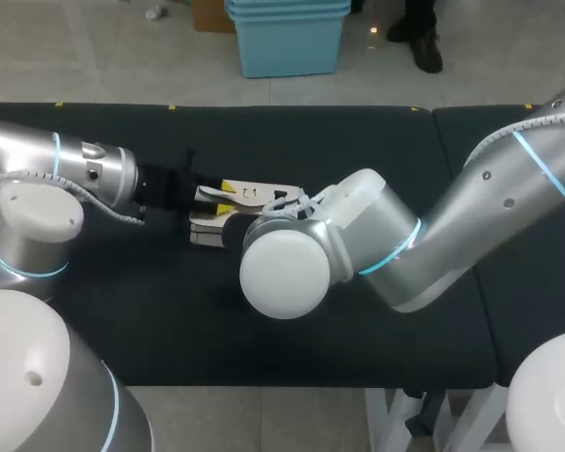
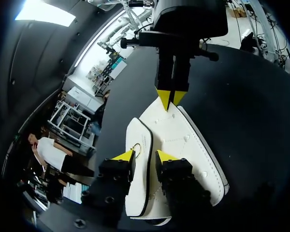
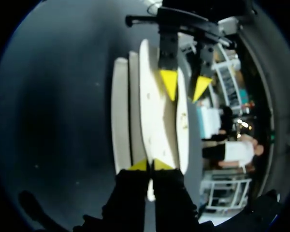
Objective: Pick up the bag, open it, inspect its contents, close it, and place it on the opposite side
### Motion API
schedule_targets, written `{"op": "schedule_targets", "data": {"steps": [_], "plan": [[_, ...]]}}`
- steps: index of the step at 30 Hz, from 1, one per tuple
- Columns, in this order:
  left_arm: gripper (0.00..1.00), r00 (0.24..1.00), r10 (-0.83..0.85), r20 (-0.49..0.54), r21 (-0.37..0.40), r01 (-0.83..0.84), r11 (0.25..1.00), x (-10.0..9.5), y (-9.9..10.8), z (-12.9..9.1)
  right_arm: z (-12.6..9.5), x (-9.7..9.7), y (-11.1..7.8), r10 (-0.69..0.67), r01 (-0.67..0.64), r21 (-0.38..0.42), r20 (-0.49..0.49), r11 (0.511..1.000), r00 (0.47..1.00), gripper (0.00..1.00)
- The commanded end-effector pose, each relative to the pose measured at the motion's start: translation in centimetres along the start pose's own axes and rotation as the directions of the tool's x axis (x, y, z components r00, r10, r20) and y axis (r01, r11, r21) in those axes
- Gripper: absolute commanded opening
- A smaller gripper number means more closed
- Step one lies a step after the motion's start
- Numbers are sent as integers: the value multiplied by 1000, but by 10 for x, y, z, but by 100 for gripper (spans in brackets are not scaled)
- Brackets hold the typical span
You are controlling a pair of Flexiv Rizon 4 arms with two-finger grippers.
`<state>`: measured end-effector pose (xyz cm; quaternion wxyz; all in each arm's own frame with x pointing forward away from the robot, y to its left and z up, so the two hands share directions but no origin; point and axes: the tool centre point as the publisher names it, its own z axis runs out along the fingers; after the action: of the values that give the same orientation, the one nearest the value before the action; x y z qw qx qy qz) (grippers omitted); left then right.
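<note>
Since the bag [image 1: 212, 226] lies lengthwise between the two arms, what matters from where I stand is that line. Its long axis runs across the dark table [image 1: 358, 141] from one gripper to the other, with a gripper at each end facing its partner. The bag sits on the table a little to the left of the middle. It is cream with dark edging, resting on a broad side, with a thinner flap [image 2: 137, 140] standing up along its length. The right gripper [image 3: 150, 165] has its yellow tips pressed together on a thin panel at its end of the bag, a firm pinch as far as I can see. The right arm comes in from its own side, and its gripper sits past the table's middle. The left gripper [image 2: 145, 157] is at the other end, with the flap's dark edge running straight into it. Whether it has hold of that flap I cannot tell from here. Neither arm is nearer, as both are at the bag. To my eye, any pull should go across that long axis to spread or shut the flap, since a pull along it would only set one arm against the other.
</note>
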<state>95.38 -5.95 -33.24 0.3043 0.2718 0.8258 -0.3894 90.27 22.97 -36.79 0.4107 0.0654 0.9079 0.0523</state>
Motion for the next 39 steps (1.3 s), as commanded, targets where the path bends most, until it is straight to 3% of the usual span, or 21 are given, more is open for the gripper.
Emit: {"op": "schedule_targets", "data": {"steps": [1,11,18,21,23,24,39], "plan": [[33,1000,29,10,-27,-29,999,3,-4,-7,2,1,2,1,-1,2,3,1000,1000,0],[16,990,141,-11,-28,-142,990,2,1,-9,2,1,2,1,-1,2,3,1000,1000,0],[29,991,126,-49,-28,-128,991,2,9,2,2,1,2,1,-1,2,3,1000,1000,0],[29,991,125,-55,-43,-127,991,-1,12,7,2,1,2,1,-1,2,3,1000,1000,0],[22,991,121,-58,-53,-124,991,-2,14,9,2,1,2,1,-1,2,3,1000,1000,0],[1,991,118,-60,-59,-121,991,-2,15,11,2,1,2,1,-1,2,3,1000,1000,0],[0,988,115,-99,-37,-119,992,19,0,14,2,1,2,1,-1,2,3,1000,1000,0]]}}
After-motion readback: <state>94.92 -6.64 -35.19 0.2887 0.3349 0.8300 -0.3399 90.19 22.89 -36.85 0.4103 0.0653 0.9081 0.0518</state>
